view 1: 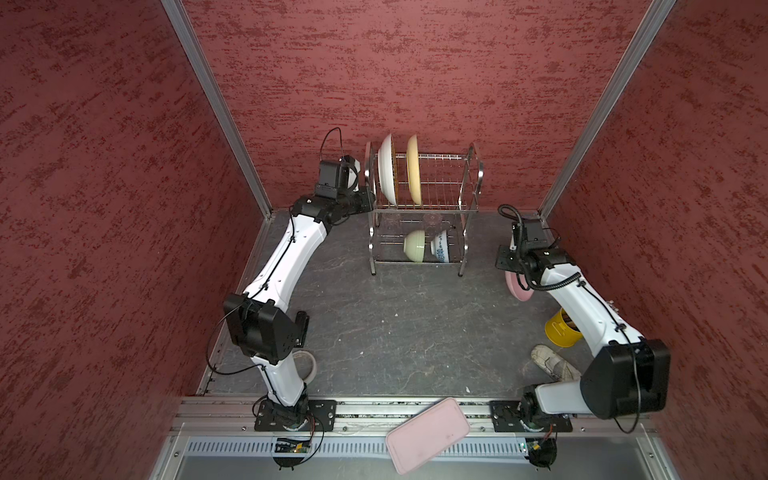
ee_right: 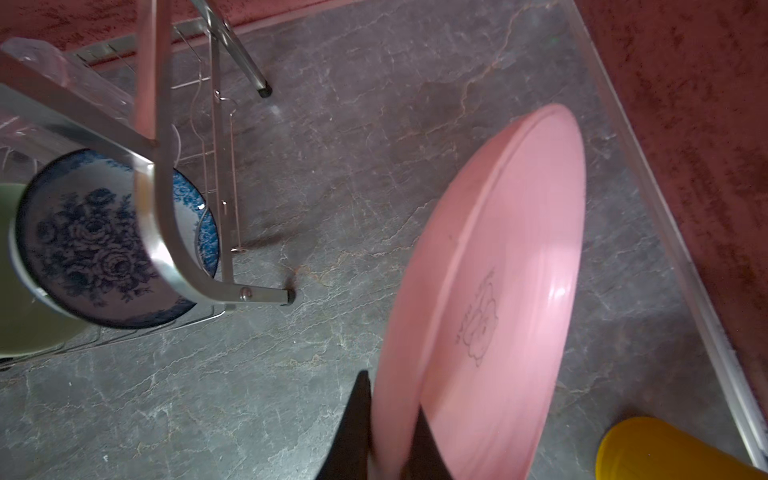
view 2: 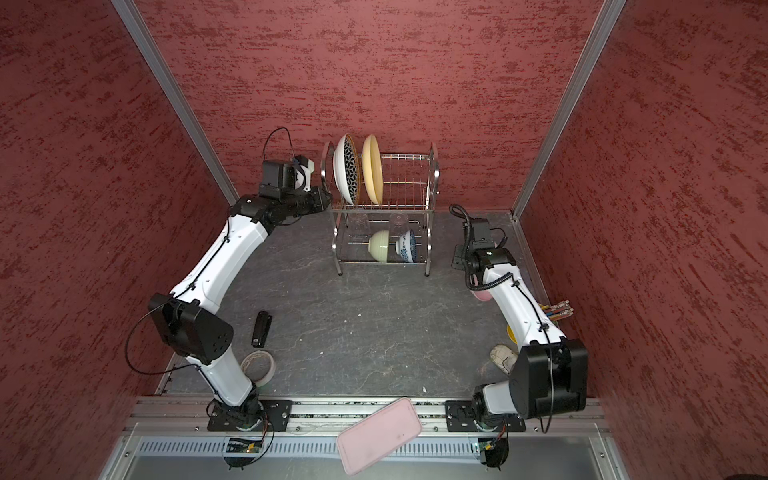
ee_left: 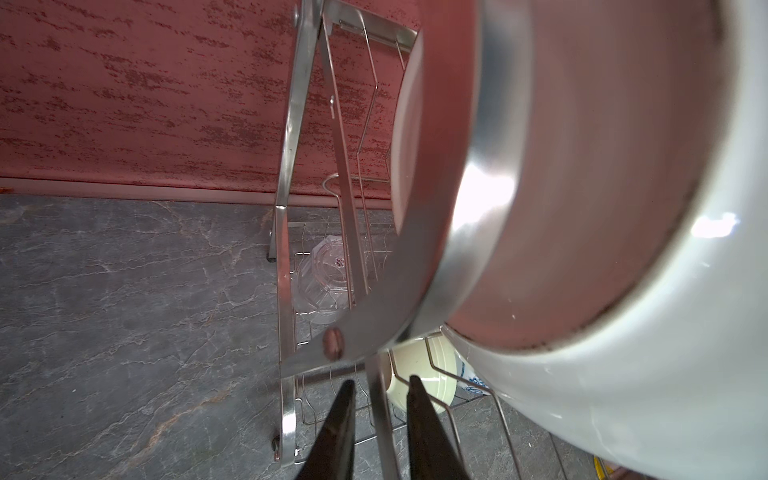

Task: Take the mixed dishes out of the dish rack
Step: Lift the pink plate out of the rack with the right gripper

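The dish rack stands at the back. Its upper tier holds the black-and-white plate and the yellow-orange plate. Below sit the pale green bowl, the blue-floral bowl and a clear cup. My left gripper is at the rack's left side frame. Its fingers stand slightly apart, either side of a steel bar, with gaps showing. My right gripper is shut on the rim of the pink plate, which is on edge above the table right of the rack.
A yellow cup of sticks and a crumpled cloth lie under the right arm. A pink tray overhangs the front rail. A tape roll and a black object sit front left. Red walls close in on three sides.
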Controlling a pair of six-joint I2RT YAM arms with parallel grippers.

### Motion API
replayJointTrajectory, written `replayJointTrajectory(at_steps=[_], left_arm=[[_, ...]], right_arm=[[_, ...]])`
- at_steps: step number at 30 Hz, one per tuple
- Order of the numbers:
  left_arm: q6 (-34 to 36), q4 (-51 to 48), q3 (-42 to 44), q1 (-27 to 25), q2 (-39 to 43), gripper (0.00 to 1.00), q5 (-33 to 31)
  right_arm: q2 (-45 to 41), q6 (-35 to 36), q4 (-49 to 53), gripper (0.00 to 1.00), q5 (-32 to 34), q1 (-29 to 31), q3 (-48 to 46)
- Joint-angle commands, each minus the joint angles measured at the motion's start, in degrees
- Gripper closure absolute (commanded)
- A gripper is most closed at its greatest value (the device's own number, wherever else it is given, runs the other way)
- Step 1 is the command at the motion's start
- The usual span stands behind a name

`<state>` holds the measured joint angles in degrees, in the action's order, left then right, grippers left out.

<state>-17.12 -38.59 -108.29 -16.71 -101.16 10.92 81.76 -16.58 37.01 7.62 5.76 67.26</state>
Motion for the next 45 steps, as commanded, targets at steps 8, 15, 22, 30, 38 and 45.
replayJointTrajectory(at_steps=[8, 15, 22, 30, 38, 45], left_arm=[[0.7, 0.1, 1.1, -0.2, 0.7, 0.77, 0.6], [0.8, 0.0, 0.9, -0.3, 0.6, 0.76, 0.4], [1.2, -0.4, 1.0, -0.3, 0.8, 0.76, -0.1], [1.4, -0.3, 1.1, -0.3, 0.7, 0.75, 0.1], [1.6, -0.3, 1.4, -0.2, 0.5, 0.75, 0.0], [1.5, -0.2, 1.5, 0.0, 0.2, 0.75, 0.0]], right_arm=[[8.4, 0.6, -8.6, 1.0, -0.4, -1.5, 0.7], [12.6, 0.8, -11.2, 1.0, -2.8, -1.9, 1.5], [14.6, 1.0, -13.0, 1.0, -4.6, -1.9, 1.8], [18.0, 0.6, -15.7, 0.97, -7.3, -1.9, 1.6], [20.9, 0.2, -19.2, 0.99, -10.7, -1.9, 0.9], [23.5, 0.7, -20.9, 0.98, -11.9, -1.9, 0.8]])
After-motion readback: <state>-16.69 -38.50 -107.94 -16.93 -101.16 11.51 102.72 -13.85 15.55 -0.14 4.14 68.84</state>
